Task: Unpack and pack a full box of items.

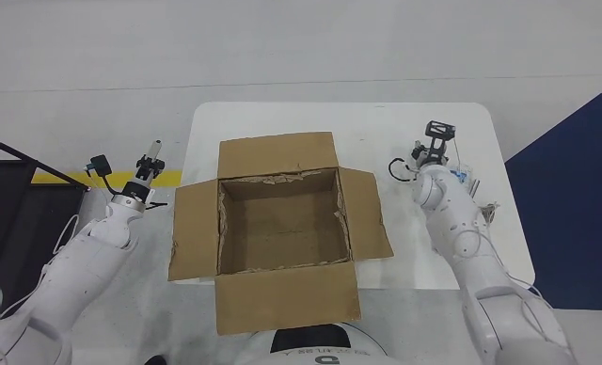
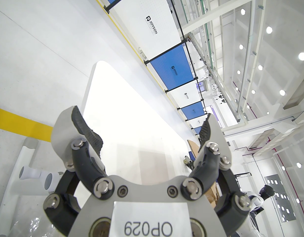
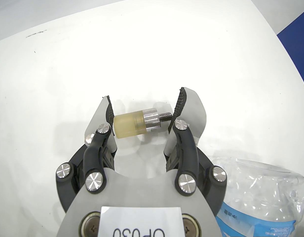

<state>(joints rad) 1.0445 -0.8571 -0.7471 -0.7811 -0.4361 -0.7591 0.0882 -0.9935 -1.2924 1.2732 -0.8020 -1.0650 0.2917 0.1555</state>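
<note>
Cardboard box (image 1: 279, 224) centre frame, empty | right gripper (image 3: 144, 104) pinches rubber stud (image 3: 134, 123) endwise | left gripper (image 2: 142, 114) spread, holding nothing | likely next: carry stud into box

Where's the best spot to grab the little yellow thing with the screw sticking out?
The little yellow piece is on its side over the table. Probably best to come from above and squeeze its thick rubbery body across the round sides; the thin screw offers little to hold.

White table (image 1: 282, 119); yellow floor stripe (image 1: 58, 176); dark frame (image 1: 23, 224), perhaps cart.
</note>
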